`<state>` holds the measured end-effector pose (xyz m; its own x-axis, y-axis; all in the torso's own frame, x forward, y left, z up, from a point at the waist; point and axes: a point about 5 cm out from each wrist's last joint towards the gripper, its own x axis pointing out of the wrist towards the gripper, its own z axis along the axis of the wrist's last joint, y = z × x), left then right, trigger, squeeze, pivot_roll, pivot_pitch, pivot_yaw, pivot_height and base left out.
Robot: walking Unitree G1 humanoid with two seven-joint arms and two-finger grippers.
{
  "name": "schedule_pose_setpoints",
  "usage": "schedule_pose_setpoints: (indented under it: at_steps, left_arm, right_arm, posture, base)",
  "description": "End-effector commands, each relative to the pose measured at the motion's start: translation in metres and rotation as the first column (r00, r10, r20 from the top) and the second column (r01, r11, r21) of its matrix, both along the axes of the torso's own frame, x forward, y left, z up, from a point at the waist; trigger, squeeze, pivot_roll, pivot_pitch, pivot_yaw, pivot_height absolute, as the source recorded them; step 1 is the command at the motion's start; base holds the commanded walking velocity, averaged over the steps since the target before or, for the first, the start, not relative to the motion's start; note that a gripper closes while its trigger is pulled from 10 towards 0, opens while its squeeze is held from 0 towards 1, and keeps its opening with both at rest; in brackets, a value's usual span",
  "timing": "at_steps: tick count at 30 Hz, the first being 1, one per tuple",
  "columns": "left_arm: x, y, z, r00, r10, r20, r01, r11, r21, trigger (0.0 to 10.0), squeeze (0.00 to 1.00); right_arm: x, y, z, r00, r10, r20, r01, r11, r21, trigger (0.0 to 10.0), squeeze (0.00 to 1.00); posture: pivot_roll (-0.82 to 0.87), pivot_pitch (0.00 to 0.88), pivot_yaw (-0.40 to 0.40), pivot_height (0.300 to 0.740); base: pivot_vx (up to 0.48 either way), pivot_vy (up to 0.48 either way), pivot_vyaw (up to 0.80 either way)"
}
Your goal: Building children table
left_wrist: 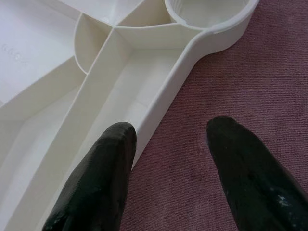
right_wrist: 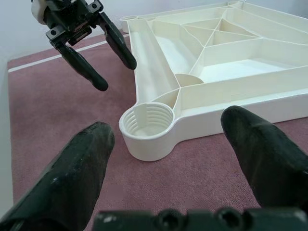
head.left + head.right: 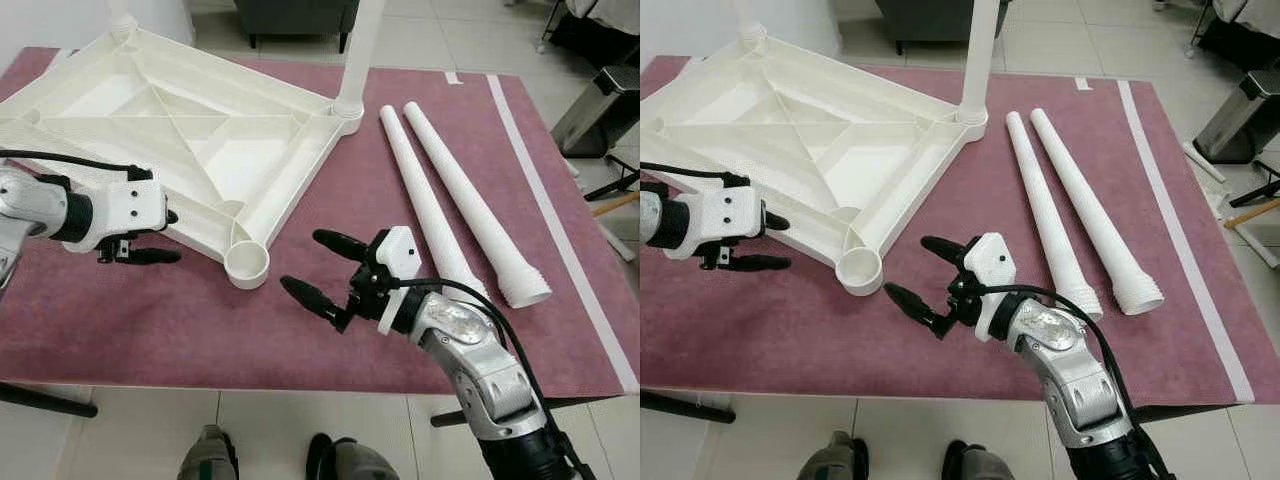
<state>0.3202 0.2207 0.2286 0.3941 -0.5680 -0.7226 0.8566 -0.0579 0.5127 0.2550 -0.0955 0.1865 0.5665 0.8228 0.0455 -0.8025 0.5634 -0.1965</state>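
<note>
The white table top [image 3: 180, 130] lies upside down on a mauve rug [image 3: 150, 320]. One white leg [image 3: 358, 50] stands in its far right corner, and another stands in the far left corner [image 3: 122, 20]. The near corner socket [image 3: 247, 263] is an empty threaded ring [image 2: 147, 126]. Two loose legs [image 3: 425, 205] [image 3: 475, 205] lie side by side on the rug to the right. My left gripper [image 3: 158, 236] is open, one finger over the top's near rim [image 1: 159, 101], the other over the rug. My right gripper [image 3: 322, 270] is open, just right of the empty socket, holding nothing.
A grey bin [image 3: 600, 100] stands beyond the rug's right edge. Dark furniture [image 3: 295, 20] sits at the back. White tape [image 3: 560, 230] runs along the rug's right side. A person's feet [image 3: 210, 455] are on the tiled floor at the rug's front edge.
</note>
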Motion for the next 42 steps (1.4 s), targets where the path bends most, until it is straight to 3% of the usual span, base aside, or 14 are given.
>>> schedule_pose_setpoints:
  at_steps: [1, 8, 14, 16, 17, 19, 22, 23, 25, 26, 33, 38, 42]
  left_arm:
    - [0.005, -0.003, -0.004, 0.999, -0.034, -0.008, 0.034, 0.998, 0.050, 10.0, 0.00]
    - [0.023, -0.017, -0.004, 0.997, -0.075, 0.031, 0.074, 0.996, 0.048, 10.0, 0.00]
    - [0.026, -0.016, -0.012, 0.996, -0.093, 0.000, 0.093, 0.993, 0.079, 10.0, 0.00]
    - [0.027, -0.014, -0.017, 0.996, -0.090, -0.012, 0.091, 0.992, 0.087, 9.5, 0.00]
    - [0.027, -0.013, -0.020, 0.996, -0.087, -0.022, 0.089, 0.992, 0.090, 6.5, 0.00]
    - [0.028, -0.012, -0.024, 0.996, -0.082, -0.033, 0.085, 0.993, 0.084, 4.4, 0.00]
    - [0.029, -0.011, -0.026, 0.996, -0.079, -0.037, 0.082, 0.994, 0.077, 4.1, 0.00]
    - [0.029, -0.011, -0.027, 0.996, -0.077, -0.037, 0.080, 0.994, 0.075, 3.3, 0.00]
    - [0.030, -0.010, -0.028, 0.997, -0.075, -0.036, 0.077, 0.994, 0.073, 3.3, 0.00]
    - [0.030, -0.010, -0.028, 0.997, -0.074, -0.036, 0.076, 0.995, 0.070, 0.2, 0.00]
    - [0.030, -0.010, -0.027, 0.996, -0.087, -0.032, 0.089, 0.994, 0.065, 0.0, 0.00]
    - [0.027, -0.013, -0.025, 0.987, -0.156, -0.037, 0.158, 0.986, 0.059, 0.0, 0.00]
    - [0.021, -0.029, -0.014, 0.959, -0.282, -0.019, 0.283, 0.958, 0.042, 0.0, 0.00]
  right_arm:
    - [-0.003, -0.001, 0.000, 1.000, 0.001, -0.008, -0.001, 1.000, 0.003, 10.0, 0.00]
    - [-0.016, -0.003, -0.003, 0.999, 0.010, -0.053, -0.010, 1.000, -0.005, 10.0, 0.00]
    - [-0.023, -0.005, -0.010, 0.996, 0.015, -0.084, -0.017, 0.999, -0.027, 10.0, 0.00]
    - [-0.024, -0.006, -0.010, 0.996, 0.009, -0.087, -0.012, 1.000, -0.026, 10.0, 0.00]
    - [-0.025, -0.006, -0.010, 0.996, 0.006, -0.088, -0.008, 1.000, -0.023, 10.0, 0.00]
    - [-0.025, -0.008, -0.008, 0.996, -0.005, -0.087, 0.003, 1.000, -0.024, 10.0, 0.00]
    - [-0.025, -0.009, -0.007, 0.996, -0.010, -0.086, 0.008, 1.000, -0.026, 10.0, 0.00]
    - [-0.025, -0.009, -0.006, 0.996, -0.011, -0.087, 0.009, 1.000, -0.027, 10.0, 0.00]
    - [-0.025, -0.009, -0.006, 0.996, -0.012, -0.088, 0.010, 1.000, -0.027, 10.0, 0.00]
    - [-0.024, -0.009, -0.006, 0.996, -0.012, -0.087, 0.010, 1.000, -0.027, 10.0, 0.00]
    - [-0.023, -0.008, -0.005, 0.996, -0.014, -0.086, 0.011, 1.000, -0.026, 10.0, 0.00]
    - [-0.022, -0.006, -0.004, 0.996, -0.017, -0.084, 0.015, 1.000, -0.021, 10.0, 0.00]
    - [-0.021, -0.006, -0.004, 0.996, -0.025, -0.086, 0.023, 1.000, -0.018, 10.0, 0.00]
  posture:
    - [0.09, 0.151, -0.025, 0.740]
    - [0.05, 0.167, -0.008, 0.740]
    - [0.04, 0.176, -0.002, 0.740]
    - [0.03, 0.185, -0.003, 0.740]
    - [0.03, 0.185, -0.003, 0.740]
    - [0.03, 0.194, -0.007, 0.740]
    - [0.03, 0.198, -0.012, 0.740]
    - [0.03, 0.199, -0.013, 0.740]
    - [0.03, 0.199, -0.013, 0.740]
    - [0.03, 0.200, -0.016, 0.740]
    - [0.04, 0.200, -0.015, 0.740]
    - [0.04, 0.199, -0.011, 0.740]
    - [0.05, 0.197, -0.006, 0.740]
  base:
    - [0.000, 0.000, 0.00]
    - [0.000, 0.000, 0.00]
    - [0.000, 0.000, 0.00]
    - [0.000, 0.000, 0.00]
    - [0.000, 0.000, 0.00]
    - [0.000, 0.000, 0.00]
    - [0.000, 0.000, 0.00]
    - [0.000, 0.000, 0.00]
    - [0.000, 0.000, 0.00]
    - [0.000, 0.000, 0.00]
    - [0.000, 0.000, 0.00]
    - [0.000, 0.000, 0.00]
    - [0.000, 0.000, 0.00]
